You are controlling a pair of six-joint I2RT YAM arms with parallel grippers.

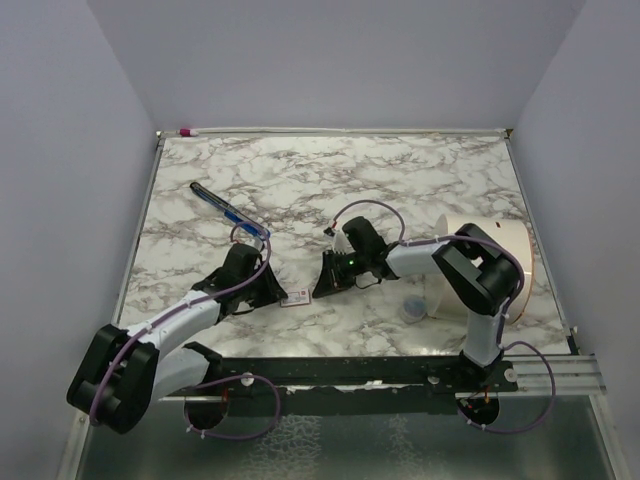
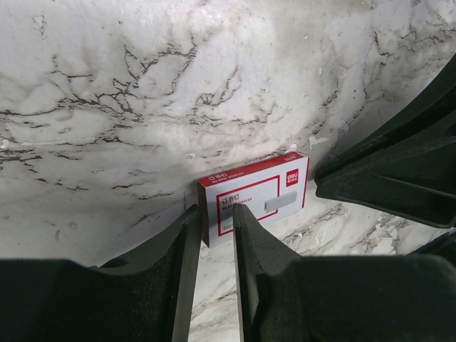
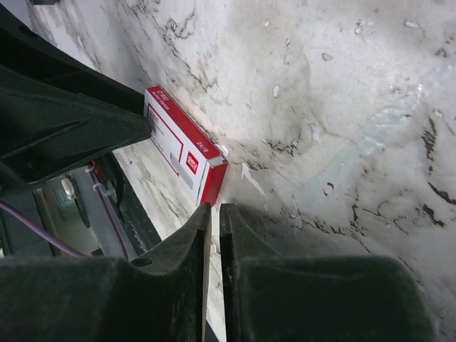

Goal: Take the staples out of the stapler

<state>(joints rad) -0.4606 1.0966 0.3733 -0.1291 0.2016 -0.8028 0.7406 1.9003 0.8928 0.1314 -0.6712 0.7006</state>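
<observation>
The stapler (image 1: 228, 210), long and black with blue trim, lies at the far left of the marble table (image 1: 400, 170), beyond my left gripper. It shows in neither wrist view. A small box of staples is visible. My left gripper (image 1: 272, 293) rests low by the table's near middle. In the left wrist view its fingertips (image 2: 216, 214) stand a narrow gap apart with the end of the small box showing between them. My right gripper (image 1: 322, 290) faces it from the right. In the right wrist view its fingertips (image 3: 215, 208) are closed together and empty.
The small white box of staples with red print (image 1: 297, 297) lies between the two grippers, just ahead of each (image 2: 256, 196) (image 3: 182, 146). A big white cylinder tub (image 1: 492, 262) lies at the right, behind the right arm. A small clear cap (image 1: 412, 308) sits beside it.
</observation>
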